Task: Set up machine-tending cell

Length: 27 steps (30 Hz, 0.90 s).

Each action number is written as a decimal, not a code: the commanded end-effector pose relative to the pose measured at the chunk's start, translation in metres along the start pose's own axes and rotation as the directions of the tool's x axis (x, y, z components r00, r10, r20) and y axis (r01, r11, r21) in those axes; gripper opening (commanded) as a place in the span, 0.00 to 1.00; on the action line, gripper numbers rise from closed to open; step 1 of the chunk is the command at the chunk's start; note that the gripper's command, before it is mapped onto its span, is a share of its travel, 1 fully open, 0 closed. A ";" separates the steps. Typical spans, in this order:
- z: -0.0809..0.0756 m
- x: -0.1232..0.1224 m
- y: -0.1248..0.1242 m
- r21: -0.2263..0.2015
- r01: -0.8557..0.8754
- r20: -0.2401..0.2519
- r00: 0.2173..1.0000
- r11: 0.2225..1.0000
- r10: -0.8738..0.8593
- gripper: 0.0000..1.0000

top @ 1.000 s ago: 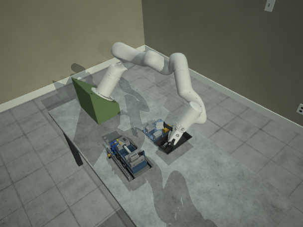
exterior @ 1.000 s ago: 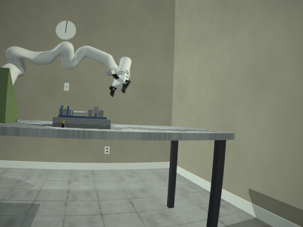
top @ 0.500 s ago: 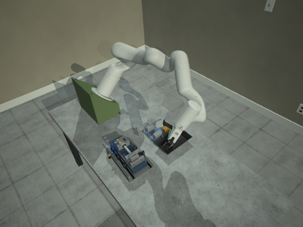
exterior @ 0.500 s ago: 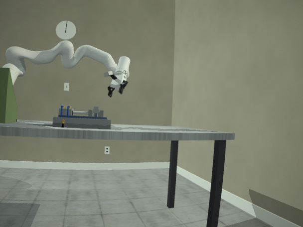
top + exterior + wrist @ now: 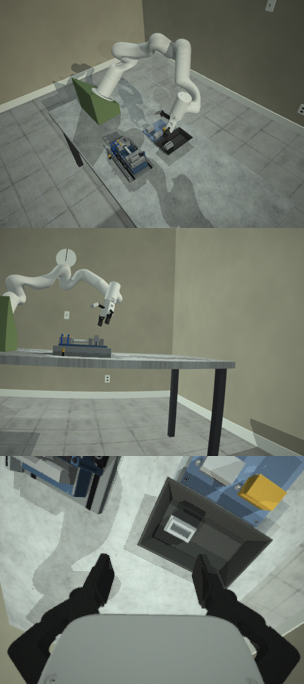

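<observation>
My gripper [image 5: 153,564] is open and empty, and hangs in the air above the table; it also shows in the side view [image 5: 104,321]. Below it lies the black outfeed tray [image 5: 205,541] with one grey finished part [image 5: 180,528] flat on its floor, pocket up. Beside the tray is the blue infeed plate [image 5: 156,130], which holds two aluminium blanks [image 5: 150,128] [image 5: 158,135] and a brass blank [image 5: 262,492]. The vise [image 5: 130,157] stands apart on the table. Its opening is empty.
The green wedge base [image 5: 96,103] of the arm stands at the back of the table. The vise's blue hoses [image 5: 114,144] rise at its far end. The table's front edge is close to the vise [image 5: 81,351].
</observation>
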<state>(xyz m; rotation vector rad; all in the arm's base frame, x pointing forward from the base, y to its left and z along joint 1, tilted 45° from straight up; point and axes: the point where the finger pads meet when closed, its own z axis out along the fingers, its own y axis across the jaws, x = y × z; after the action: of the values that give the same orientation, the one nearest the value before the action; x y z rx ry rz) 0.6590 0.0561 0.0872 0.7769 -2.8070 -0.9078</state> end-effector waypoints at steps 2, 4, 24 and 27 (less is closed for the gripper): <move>0.002 0.017 0.034 -0.043 -0.078 0.080 0.993 0.996 0.081 1.00; 0.004 0.028 0.050 -0.071 -0.122 0.105 0.986 0.990 0.129 1.00; 0.027 0.121 0.149 -0.222 -0.431 0.210 0.855 0.875 0.475 1.00; 0.028 0.123 0.151 -0.224 -0.437 0.211 0.851 0.871 0.481 1.00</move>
<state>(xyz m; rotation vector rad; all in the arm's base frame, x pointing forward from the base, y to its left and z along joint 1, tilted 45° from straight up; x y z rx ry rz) 0.4882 0.1130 0.1383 -0.0130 -2.8553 -1.1847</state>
